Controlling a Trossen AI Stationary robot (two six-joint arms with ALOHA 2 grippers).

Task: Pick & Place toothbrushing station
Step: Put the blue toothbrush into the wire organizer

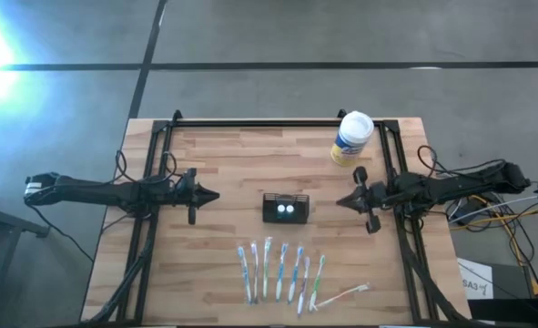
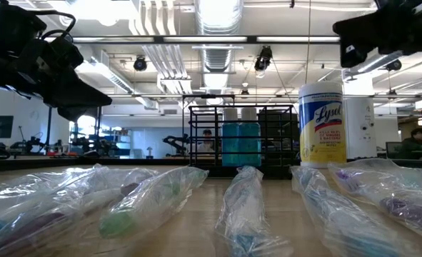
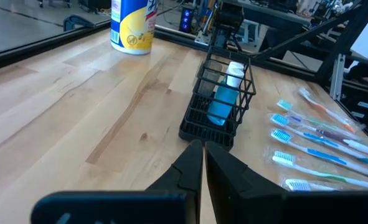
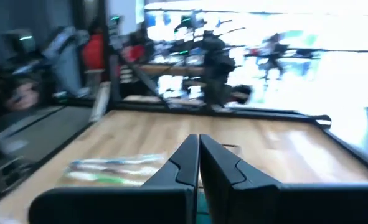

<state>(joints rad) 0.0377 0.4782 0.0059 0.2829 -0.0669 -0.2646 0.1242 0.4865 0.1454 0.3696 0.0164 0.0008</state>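
From above, the toothbrushing station [image 1: 286, 208] sits at the middle of the wooden desk [image 1: 223, 164], a black wire rack holding two small bottles. The left gripper [image 1: 212, 195] hangs near its left side and the right gripper [image 1: 340, 201] near its right, neither touching it. One white Lysol canister [image 1: 351, 138] stands by the far right corner. Eight wrapped toothbrushes [image 1: 281, 271] lie along the near edge, seven in a row and one lying crosswise at the right.

At table height, the station stands behind the wrapped brushes, beside the canister.

In the left wrist view, the left jaws are pressed together, holding nothing. The station's thin rigid wires look light and stiff, though open and easy to tip; its top rim bars seem the best hold, and the loose bottles could rattle.

In the right wrist view, the right jaws are likewise closed and empty.
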